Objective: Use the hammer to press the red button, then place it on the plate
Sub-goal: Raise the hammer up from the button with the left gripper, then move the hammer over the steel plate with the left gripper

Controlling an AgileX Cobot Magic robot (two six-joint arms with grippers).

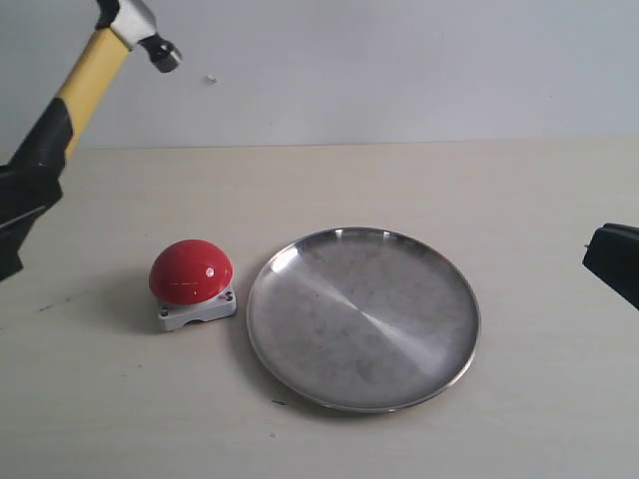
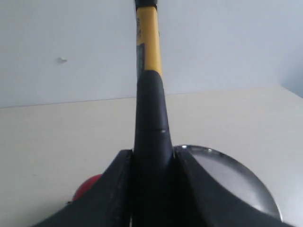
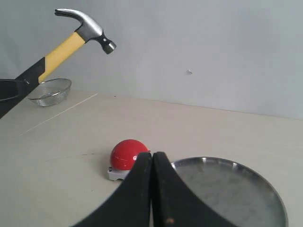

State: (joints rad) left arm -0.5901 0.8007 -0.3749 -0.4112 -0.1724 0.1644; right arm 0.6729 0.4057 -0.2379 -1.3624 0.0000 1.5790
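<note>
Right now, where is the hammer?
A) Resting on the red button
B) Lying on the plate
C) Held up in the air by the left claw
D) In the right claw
C: the left claw grips the hammer by its black handle, with the head raised well clear of the button and the plate. The right claw is shut on nothing.

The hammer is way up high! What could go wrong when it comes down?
The left gripper holds the hammer by its black handle, far from the head, so it might swivel or miss the red button. The dome is round, so an off-centre hit could slide off. The plate sits close beside it and might get clanged.
</note>
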